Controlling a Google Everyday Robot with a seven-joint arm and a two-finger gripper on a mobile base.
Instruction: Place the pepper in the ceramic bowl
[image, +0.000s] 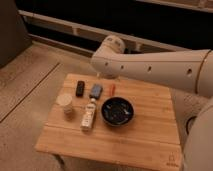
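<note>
— So, how do the jaws stand?
— Spread apart, pinching nothing. The gripper (101, 73) hangs below the rounded end of the white arm (160, 67), over the far edge of the light slatted wooden table (150, 127).
— And the pepper?
— The small slender red-orange pepper (112, 89) lies on the table near that far edge, well below the gripper and apart from it. Just beside it sits a small blue-grey rectangular object (96, 90), then a small black rectangular object (80, 88).
— The bowl?
— The round glossy black ceramic bowl (118, 111) stands mid-table, just nearer than the pepper, not touching it. A white bottle (89, 114) lies beside the bowl, and a tan cylindrical cup (65, 104) stands near the left edge.
</note>
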